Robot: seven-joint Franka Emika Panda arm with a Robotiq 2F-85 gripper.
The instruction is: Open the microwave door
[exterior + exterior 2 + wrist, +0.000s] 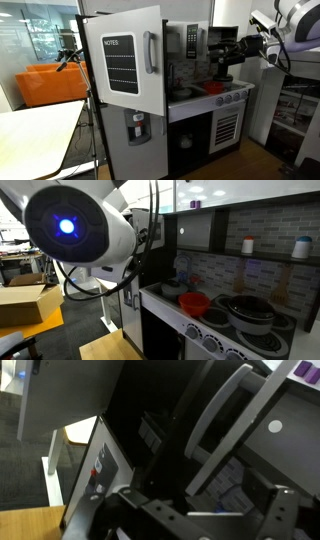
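The toy microwave [190, 40] sits in the upper part of the play kitchen, right of the white fridge door, with a small button panel on its silver-grey front. In the wrist view the fridge's toy water dispenser [100, 465] is at left, and the microwave door [278, 405] with its grey bar handle [220, 420] is at right, tilted in the picture. My gripper [216, 54] is level with the microwave, just to its right. In the wrist view its fingers [205, 510] are spread wide, with the lower end of the handle just ahead of them. I cannot tell whether they touch it. In an exterior view the microwave shows to the right of the arm.
The large white door with the NOTES board [122, 62] and grey handle stands open at the left. A red bowl [194, 303] and a pot [245, 312] sit on the toy stove counter below the gripper. A light table [35, 135] is at the lower left.
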